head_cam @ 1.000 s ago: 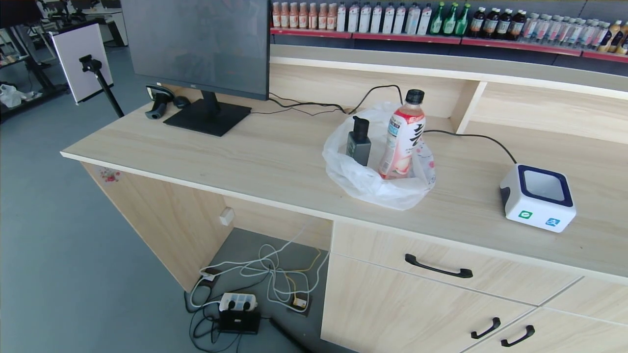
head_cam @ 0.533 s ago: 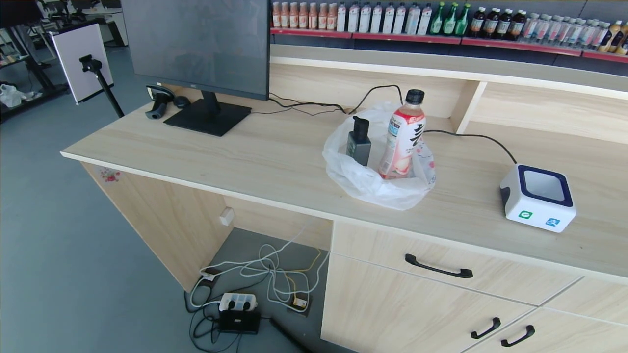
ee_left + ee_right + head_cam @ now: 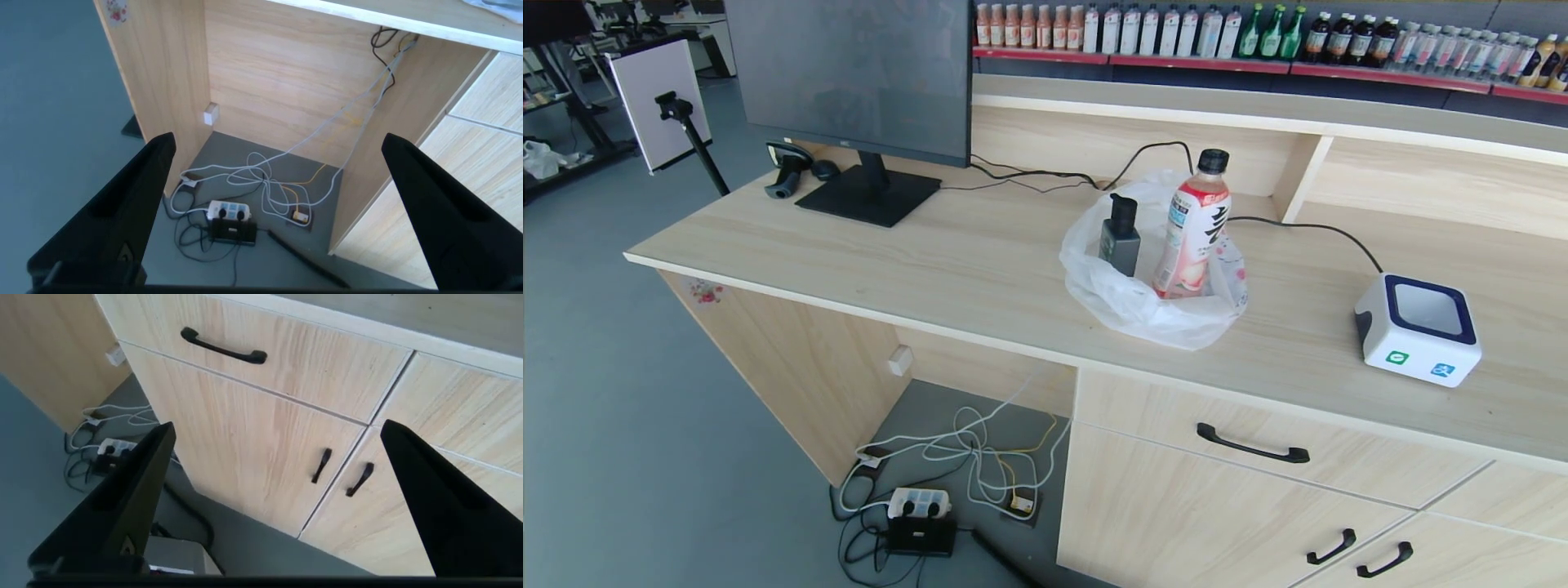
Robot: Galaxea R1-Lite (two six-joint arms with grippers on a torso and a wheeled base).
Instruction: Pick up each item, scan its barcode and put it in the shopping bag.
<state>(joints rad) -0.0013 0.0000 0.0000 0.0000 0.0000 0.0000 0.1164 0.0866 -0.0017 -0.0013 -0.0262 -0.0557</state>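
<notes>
Farthest left on the pale wooden tabletop (image 3: 980, 261), a black handheld barcode scanner (image 3: 786, 171) lies beside the foot of a dark flat monitor (image 3: 849, 73). Near the middle of the tabletop sits the thin white plastic shopping bag (image 3: 1143, 314), its mouth open upward. Two items stand upright inside it: a dark grey pump bottle (image 3: 1121, 237) on the left and, just beside it on the right, a taller pink-labelled drink bottle (image 3: 1196, 237) with a black cap. A black cable (image 3: 1323, 230) runs from behind the bag to a white box-shaped scanner (image 3: 1421, 331) with a dark-framed window, which stands well apart from the bag near the tabletop's front edge. Behind it all, a red shelf of bottles (image 3: 1258, 33) lines the wall. Below the tabletop, the left gripper (image 3: 278, 143) hangs in front of the open recess where a white power strip (image 3: 229, 214) lies among loose cords on the grey floor; its jaws are spread wide and hold nothing. The right gripper (image 3: 278, 429) hangs in front of the wooden drawer front (image 3: 270, 376) with its black handle, jaws likewise wide apart and empty.
</notes>
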